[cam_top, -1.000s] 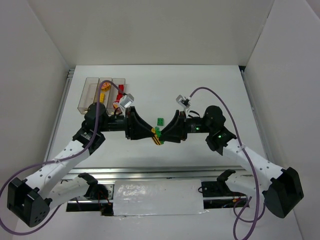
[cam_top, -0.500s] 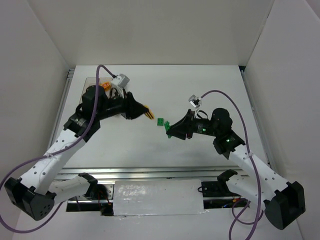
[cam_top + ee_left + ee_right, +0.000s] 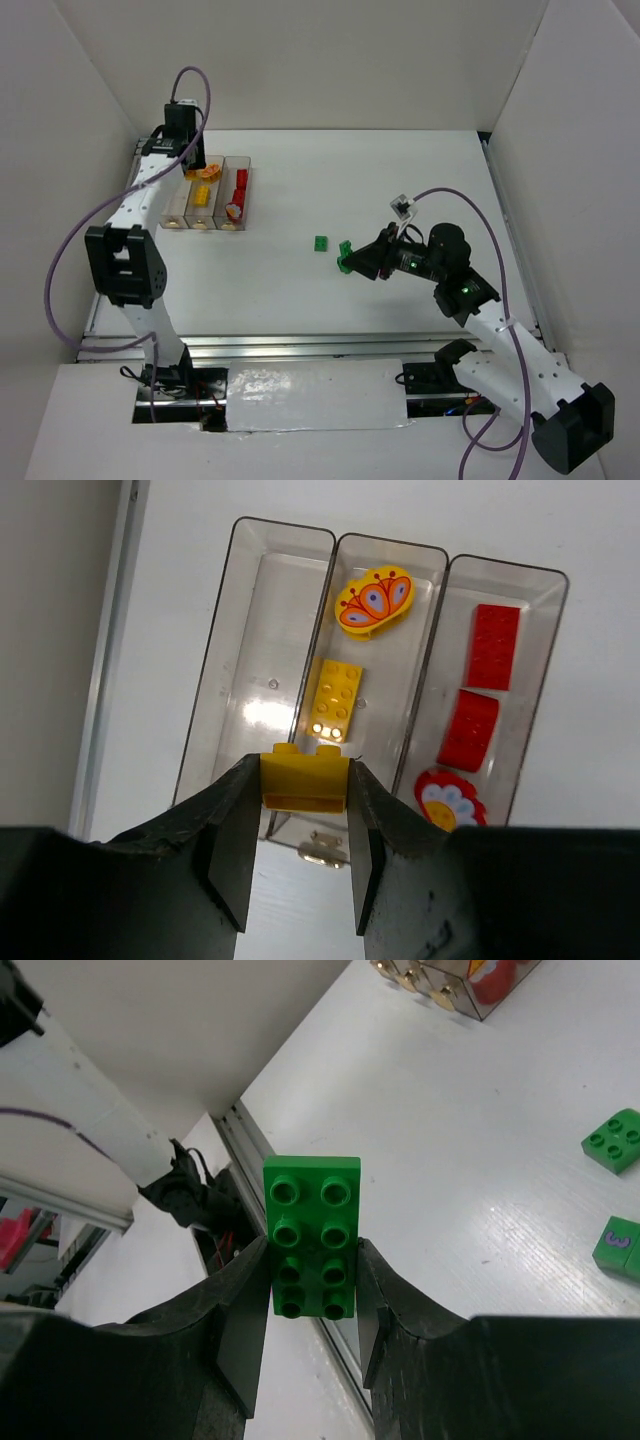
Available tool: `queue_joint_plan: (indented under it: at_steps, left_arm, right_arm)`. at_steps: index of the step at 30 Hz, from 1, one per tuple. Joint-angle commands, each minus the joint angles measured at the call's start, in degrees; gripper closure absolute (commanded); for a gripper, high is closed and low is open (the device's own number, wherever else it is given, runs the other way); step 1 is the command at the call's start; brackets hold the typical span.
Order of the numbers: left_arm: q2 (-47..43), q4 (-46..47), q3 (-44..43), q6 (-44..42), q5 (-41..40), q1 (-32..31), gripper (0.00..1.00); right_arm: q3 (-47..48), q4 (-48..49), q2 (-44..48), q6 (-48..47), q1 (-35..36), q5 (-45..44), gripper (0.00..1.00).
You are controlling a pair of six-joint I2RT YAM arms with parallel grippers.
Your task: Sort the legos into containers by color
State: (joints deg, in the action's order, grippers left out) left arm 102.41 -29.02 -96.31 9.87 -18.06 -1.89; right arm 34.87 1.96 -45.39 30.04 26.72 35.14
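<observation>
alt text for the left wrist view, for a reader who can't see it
The jaws of the left gripper pinch a yellow brick above three joined clear bins on a white table. The middle bin holds two yellow pieces, the right bin three red ones, and the left bin looks empty.

I count three clear bins (image 3: 262, 630) joined in a row and nine toy bricks, three of each colour. Yellow: a studded yellow brick (image 3: 333, 698) and a rounded painted piece (image 3: 375, 600) in the middle bin, and a third yellow brick (image 3: 304, 778) in my left pincer (image 3: 303, 800); red: a studded red brick (image 3: 495, 645), a curved red brick (image 3: 470, 730) and a rounded flower piece (image 3: 445, 800). Green: a long green brick (image 3: 311, 1210) in my right pincer (image 3: 311, 1270), plus a square green brick (image 3: 612, 1140) and a marked green brick (image 3: 620, 1248) on the table (image 3: 480, 1110).
</observation>
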Motion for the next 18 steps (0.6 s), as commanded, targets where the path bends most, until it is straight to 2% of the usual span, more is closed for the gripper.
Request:
queue_joint_plan:
  at_steps: [1,3,11,12,15,17,18]
  left_arm:
    - [5.59,-2.01,-7.57,-9.25,-4.88,-0.22,1.0]
    - [7.71,-0.54,-7.32,-8.81,-1.9,0.48,1.0]
    - [12.02,2.47,-3.71,-7.67,-1.98,0.57,1.0]
    - [12.2,3.08,-2.31,-7.58,-1.63,0.57,0.97]
    - [13.51,3.44,-2.03,-6.71,0.3,0.57,0.62]
    - [15.09,2.57,-2.47,-6.09,0.75,0.57,0.52]
    - [15.62,2.04,-3.09,-6.09,1.1,0.57,0.41]
  right_arm:
    - [-1.56,-0.02,0.91,-1.39,-0.35,2.48,1.0]
    - [-2.26,0.68,0.65,-1.56,-0.27,3.18,1.0]
    - [-2.0,2.17,-1.81,-1.57,-0.27,6.09,1.0]
    - [-1.83,2.35,-2.25,-1.3,-0.44,6.26,1.0]
    - [-1.13,2.09,-3.04,-1.39,-0.27,6.52,1.0]
    - [-0.95,2.17,-3.48,-1.3,-0.27,6.61,1.0]
    - [-0.95,2.17,-3.39,-1.04,-0.27,6.61,1.0]
